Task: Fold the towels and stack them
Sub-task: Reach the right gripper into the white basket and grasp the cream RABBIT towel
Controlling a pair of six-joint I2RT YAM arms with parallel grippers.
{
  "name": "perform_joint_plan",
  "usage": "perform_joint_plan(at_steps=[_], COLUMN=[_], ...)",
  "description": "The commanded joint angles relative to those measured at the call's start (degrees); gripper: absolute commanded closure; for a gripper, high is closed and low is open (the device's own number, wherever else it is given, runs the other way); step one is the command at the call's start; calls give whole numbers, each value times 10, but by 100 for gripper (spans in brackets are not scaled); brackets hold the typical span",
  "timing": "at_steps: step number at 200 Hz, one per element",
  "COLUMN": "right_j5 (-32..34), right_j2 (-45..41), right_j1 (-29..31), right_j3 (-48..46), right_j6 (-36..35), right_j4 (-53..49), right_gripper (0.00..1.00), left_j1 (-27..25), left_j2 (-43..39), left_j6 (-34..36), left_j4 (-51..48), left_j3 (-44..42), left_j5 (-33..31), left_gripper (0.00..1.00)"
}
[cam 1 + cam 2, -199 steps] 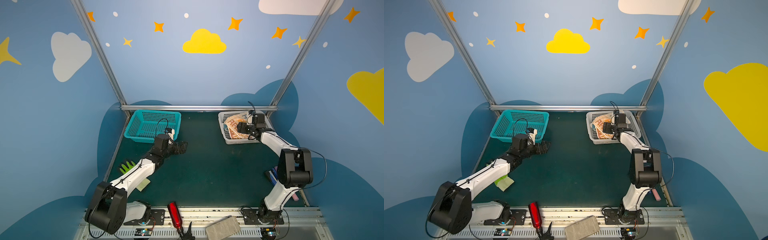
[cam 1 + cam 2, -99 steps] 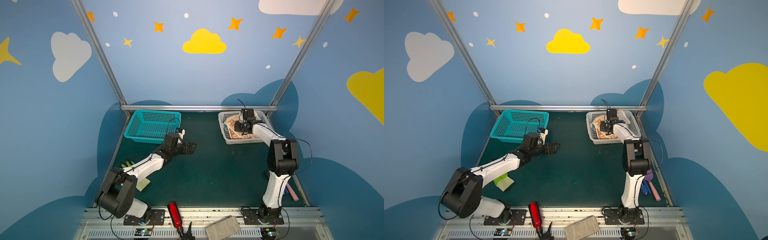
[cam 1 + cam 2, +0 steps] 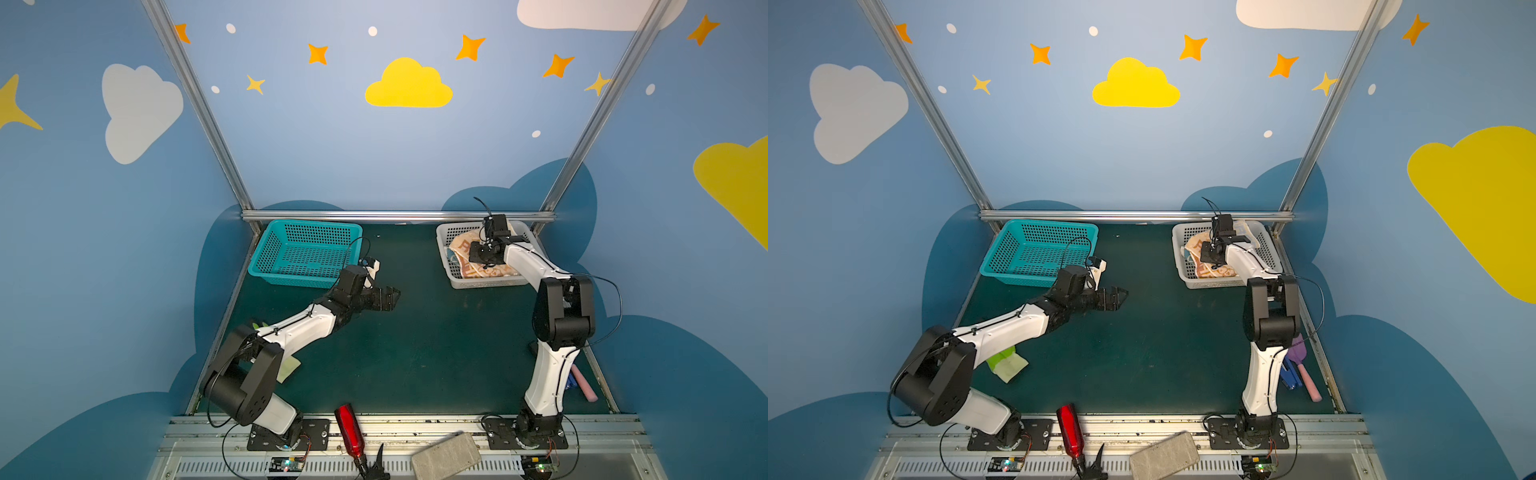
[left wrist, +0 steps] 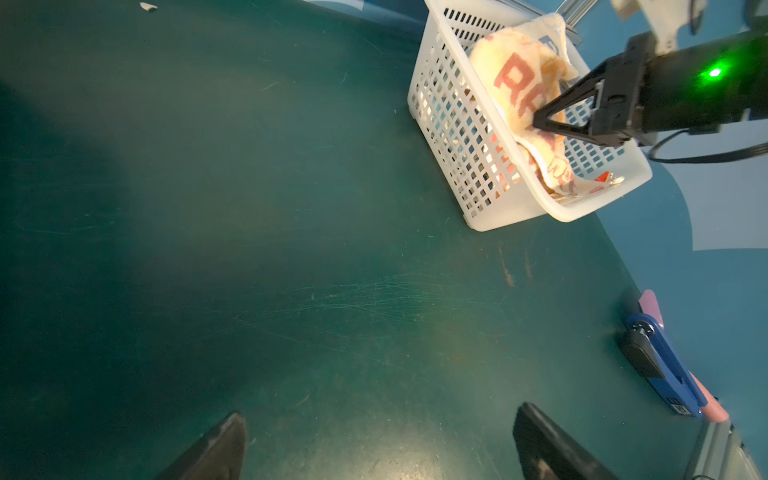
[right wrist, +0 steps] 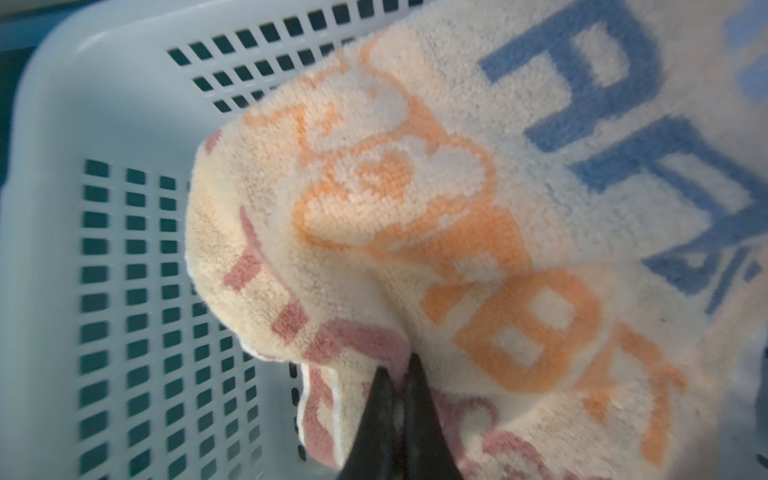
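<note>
Your right gripper (image 5: 398, 376) has just snapped shut, its jaws pinching a fold of the cream towel (image 5: 415, 216). The pick looks made, so a lift-out should come next. The cream towel lies in the white basket (image 3: 486, 284) at one o'clock on the mat (image 3: 415, 353). Your left gripper (image 3: 392, 298) hangs spread wide, empty, toward ten o'clock.

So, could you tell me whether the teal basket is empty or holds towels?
Empty: in both top views the teal basket shows only bare mesh; the towels lie bunched in the white basket.
</note>
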Motion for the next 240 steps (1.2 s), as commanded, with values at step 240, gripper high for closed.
perform_joint_plan(at_steps=[240], right_j5=[-159], right_j2=[-394], right_j1=[321], right_j3=[-192], right_j6=[-127], right_j4=[72], right_gripper=[100], left_j1=[-5], left_j2=[-239], left_j6=[34], left_j4=[-6], left_j3=[-105], left_j5=[-166], left_gripper=[1])
